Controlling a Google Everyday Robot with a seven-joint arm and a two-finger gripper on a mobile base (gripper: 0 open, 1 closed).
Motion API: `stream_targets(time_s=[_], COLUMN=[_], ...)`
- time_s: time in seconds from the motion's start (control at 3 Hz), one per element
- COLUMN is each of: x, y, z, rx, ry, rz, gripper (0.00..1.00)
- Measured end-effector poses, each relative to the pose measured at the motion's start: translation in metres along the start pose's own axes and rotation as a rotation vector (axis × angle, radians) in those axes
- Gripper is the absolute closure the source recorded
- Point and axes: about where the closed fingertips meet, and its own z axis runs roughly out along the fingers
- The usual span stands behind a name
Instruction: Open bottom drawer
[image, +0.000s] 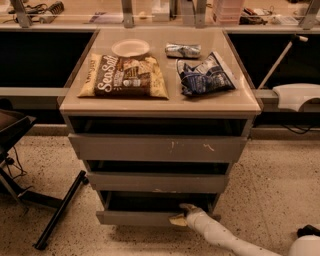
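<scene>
The bottom drawer (135, 218) is the lowest, narrowest grey front of the cabinet, pulled out a little with a dark gap above it. My gripper (181, 214) comes in from the lower right on a white arm (220, 236) and sits at the drawer's top edge, right of centre, touching the front. Above it are the middle drawer (155, 182) and the wide top drawer (160, 148) with white scratch marks.
On the cabinet top (240, 104) lie a brown snack bag (125, 76), a white plate (130, 48), a blue chip bag (205, 76) and a small silver packet (183, 50). A black stand leg (59, 212) crosses the floor at left. A white object (298, 95) sits at right.
</scene>
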Motion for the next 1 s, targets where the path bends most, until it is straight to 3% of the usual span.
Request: stream_targets(time_s=[1.0], x=[0.0077], y=[0.0115], z=[-0.0191], rx=[-0.003], ry=[-0.003], rz=[0.009], gripper=[1.0])
